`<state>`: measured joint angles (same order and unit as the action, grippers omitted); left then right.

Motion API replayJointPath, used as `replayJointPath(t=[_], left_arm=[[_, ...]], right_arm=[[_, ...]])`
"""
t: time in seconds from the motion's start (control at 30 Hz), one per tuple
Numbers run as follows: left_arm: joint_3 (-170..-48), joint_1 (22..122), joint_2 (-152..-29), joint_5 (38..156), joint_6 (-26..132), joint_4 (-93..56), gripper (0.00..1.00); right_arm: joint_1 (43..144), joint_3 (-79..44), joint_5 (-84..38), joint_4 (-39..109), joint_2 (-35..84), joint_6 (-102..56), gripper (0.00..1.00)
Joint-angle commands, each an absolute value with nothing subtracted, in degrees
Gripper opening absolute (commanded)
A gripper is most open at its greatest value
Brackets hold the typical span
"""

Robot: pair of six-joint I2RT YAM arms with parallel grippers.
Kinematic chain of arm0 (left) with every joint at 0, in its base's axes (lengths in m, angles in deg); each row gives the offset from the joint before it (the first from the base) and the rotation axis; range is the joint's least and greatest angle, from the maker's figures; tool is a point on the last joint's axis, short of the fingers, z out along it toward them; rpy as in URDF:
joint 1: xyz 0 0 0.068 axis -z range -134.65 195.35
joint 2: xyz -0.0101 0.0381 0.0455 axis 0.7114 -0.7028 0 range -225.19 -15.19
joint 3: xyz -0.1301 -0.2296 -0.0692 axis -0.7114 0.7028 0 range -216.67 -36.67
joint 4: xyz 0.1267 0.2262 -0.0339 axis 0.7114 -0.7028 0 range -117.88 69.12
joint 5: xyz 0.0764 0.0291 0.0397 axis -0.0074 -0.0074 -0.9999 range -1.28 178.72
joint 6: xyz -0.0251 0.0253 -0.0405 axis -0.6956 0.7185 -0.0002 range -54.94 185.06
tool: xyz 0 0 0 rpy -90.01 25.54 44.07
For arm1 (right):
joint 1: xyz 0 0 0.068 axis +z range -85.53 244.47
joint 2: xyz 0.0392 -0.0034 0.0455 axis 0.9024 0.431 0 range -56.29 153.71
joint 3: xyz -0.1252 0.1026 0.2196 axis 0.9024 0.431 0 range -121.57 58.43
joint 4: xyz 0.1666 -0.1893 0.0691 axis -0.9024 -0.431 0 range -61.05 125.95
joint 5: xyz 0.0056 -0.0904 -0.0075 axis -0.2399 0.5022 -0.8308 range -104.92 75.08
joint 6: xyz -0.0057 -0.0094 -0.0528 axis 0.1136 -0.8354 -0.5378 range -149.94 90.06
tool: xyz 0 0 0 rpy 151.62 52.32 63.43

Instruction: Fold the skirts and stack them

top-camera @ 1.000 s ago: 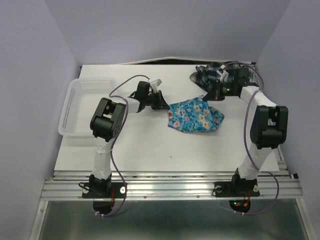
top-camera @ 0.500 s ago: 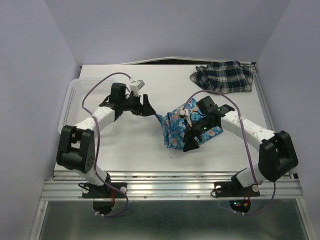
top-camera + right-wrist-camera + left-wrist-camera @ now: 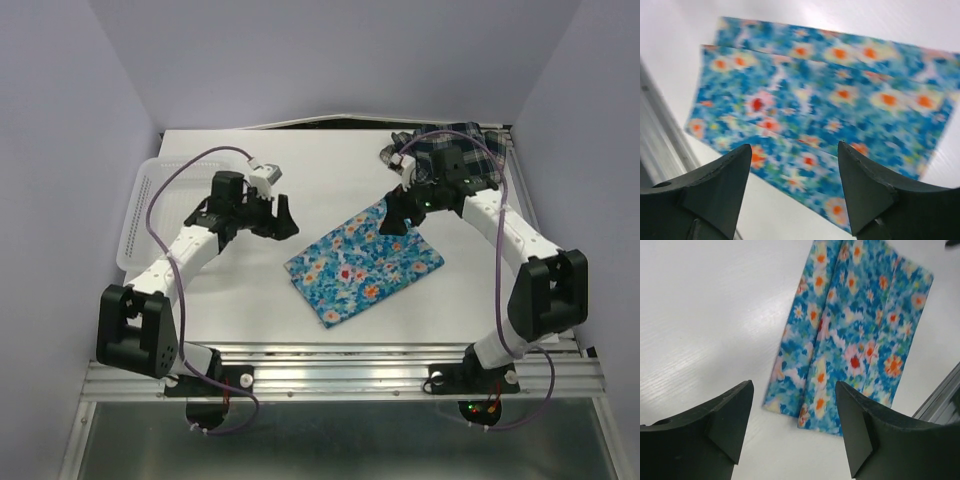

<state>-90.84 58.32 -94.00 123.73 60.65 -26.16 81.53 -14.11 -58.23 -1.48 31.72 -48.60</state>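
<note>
Right wrist: claw (image 3: pixel 793 152) spread above floral skirt (image 3: pixel 820 100)

- White tubular left arm (image 3: pixel 185 245) is showing black joint housings.
- White tubular right arm (image 3: pixel 510 235) is showing likewise.
- Thin purple cable (image 3: pixel 190 158) is looping alongside.
- Matte black wedge-shaped fingers (image 3: pixel 725 415) are tapering.

The blue floral cloth skirt (image 3: pixel 365 265) lay mid-way across the tabletop (image 3: pixel 330 165), the dark plaid pleated skirt (image 3: pixel 478 138) behind it at the far right, the white plastic lattice basket (image 3: pixel 140 215) at the left edge.

Floral cloth skirt (image 3: pixel 364 263), matt white table (image 3: pixel 270 290)
</note>
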Motion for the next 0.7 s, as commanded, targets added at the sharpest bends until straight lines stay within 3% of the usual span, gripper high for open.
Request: replayJointPath(t=[0.0, 0.03, 0.17, 0.2, 0.37, 0.67], left_arm=[[-93.44, 66.86, -94.2, 116.42, 76.96, -36.5, 0.76], [-94.84, 68.97, -95.08, 115.63, 89.63, -42.44, 0.71], [-91.18, 71.63, -89.66, 119.47, 115.36, -49.53, 0.7], [-89.34, 71.63, -87.37, 119.92, 127.08, -49.36, 0.69], [-76.76, 75.21, -79.0, 117.48, 154.9, -42.95, 0.66], [-69.37, 79.36, -85.67, 117.99, 169.55, -32.75, 0.54]], right_arm=[[77.93, -15.84, -46.75, -5.87, 38.36, -53.14, 0.73], [77.92, -15.58, -44.74, -6.49, 39.06, -53.58, 0.71], [77.92, -16.45, -45.07, -6.85, 44.07, -50.61, 0.65], [77.92, -17.94, -45.07, -6.68, 45.56, -49.81, 0.65], [77.92, -22.34, -42.7, -5.18, 55.39, -46.39, 0.63], [77.92, -27.53, -42.17, -4.04, 63.94, -46.2, 0.63]])
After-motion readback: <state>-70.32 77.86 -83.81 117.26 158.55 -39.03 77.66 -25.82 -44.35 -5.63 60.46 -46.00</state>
